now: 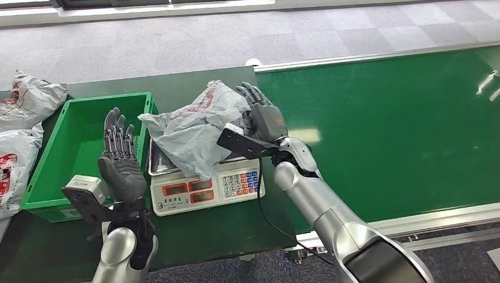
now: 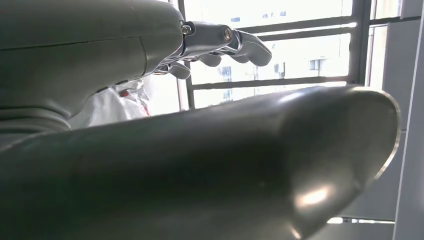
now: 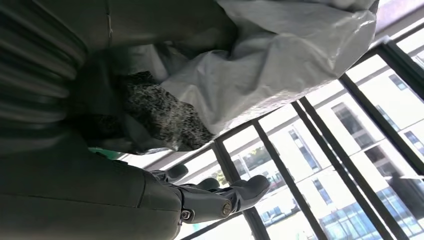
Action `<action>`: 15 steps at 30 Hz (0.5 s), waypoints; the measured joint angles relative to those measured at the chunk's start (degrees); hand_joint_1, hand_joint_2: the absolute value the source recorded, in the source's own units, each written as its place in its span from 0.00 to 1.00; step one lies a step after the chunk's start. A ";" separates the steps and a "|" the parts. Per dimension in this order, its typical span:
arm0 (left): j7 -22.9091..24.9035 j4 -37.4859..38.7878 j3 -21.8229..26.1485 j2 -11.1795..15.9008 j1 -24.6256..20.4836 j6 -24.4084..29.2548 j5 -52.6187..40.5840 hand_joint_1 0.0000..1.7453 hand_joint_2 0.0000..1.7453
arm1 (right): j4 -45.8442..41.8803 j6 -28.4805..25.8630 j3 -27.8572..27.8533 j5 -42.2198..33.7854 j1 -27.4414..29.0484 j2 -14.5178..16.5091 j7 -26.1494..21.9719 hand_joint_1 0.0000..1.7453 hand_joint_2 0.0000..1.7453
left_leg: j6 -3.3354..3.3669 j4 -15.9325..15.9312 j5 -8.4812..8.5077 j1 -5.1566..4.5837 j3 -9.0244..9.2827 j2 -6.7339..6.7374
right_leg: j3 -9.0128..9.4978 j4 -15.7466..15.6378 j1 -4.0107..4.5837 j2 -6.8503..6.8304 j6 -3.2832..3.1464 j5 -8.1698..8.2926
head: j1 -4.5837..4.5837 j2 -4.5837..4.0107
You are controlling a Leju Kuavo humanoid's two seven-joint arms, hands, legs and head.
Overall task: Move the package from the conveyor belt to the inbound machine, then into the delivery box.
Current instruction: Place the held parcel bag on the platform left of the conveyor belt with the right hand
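A crumpled grey package (image 1: 194,127) with red print lies on the white scale (image 1: 206,187), the inbound machine, and hangs over its metal pan. My right hand (image 1: 264,115) rests against the package's right side with its fingers stretched out. The right wrist view shows the package (image 3: 280,65) pressed against the palm, the fingers (image 3: 225,197) straight; the thumb is hidden. My left hand (image 1: 121,159) is raised with fingers apart and holds nothing, just left of the package, over the right wall of the green delivery box (image 1: 100,99). In the left wrist view the package (image 2: 120,102) shows behind the fingers (image 2: 220,42).
The green conveyor belt (image 1: 389,130) runs along the right. Two more grey packages (image 1: 26,100) (image 1: 12,165) lie left of the box. The scale and the box stand on a dark green table (image 1: 224,236), whose front edge is near my body.
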 joint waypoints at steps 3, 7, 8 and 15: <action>-0.08 0.15 0.00 -0.31 -0.08 0.69 -0.78 0.00 0.00 | -2.83 -0.39 -0.11 -0.27 1.39 -0.15 -0.06 0.00 0.00 | 0.00 0.00 0.00 0.00 0.00 0.00 | 0.00 0.00 0.00 0.00 0.00 0.00 | 0.00 0.00; -0.09 0.49 0.01 -0.76 -0.17 3.25 -2.42 0.00 0.00 | -6.40 -1.29 -0.22 -0.41 3.00 -0.36 -0.14 0.00 0.00 | 0.00 0.00 0.00 0.00 0.00 0.01 | 0.00 0.00 0.00 0.00 -0.01 0.01 | 0.00 0.00; -0.13 0.63 0.01 -1.00 -0.17 4.86 -3.28 0.00 0.00 | -7.84 -1.58 -0.23 -0.51 3.64 -0.43 -0.15 0.00 0.00 | 0.00 0.00 0.00 0.00 0.00 0.01 | 0.00 0.00 0.00 0.00 -0.01 0.01 | 0.00 0.00; -0.06 1.65 0.00 -2.71 -0.21 11.63 -5.31 0.00 0.00 | -18.36 -1.85 -0.26 -1.33 7.95 -0.90 0.17 0.00 0.00 | 0.00 0.00 0.00 0.00 -0.02 0.01 | -0.02 0.00 0.00 0.01 -0.01 0.01 | 0.00 0.00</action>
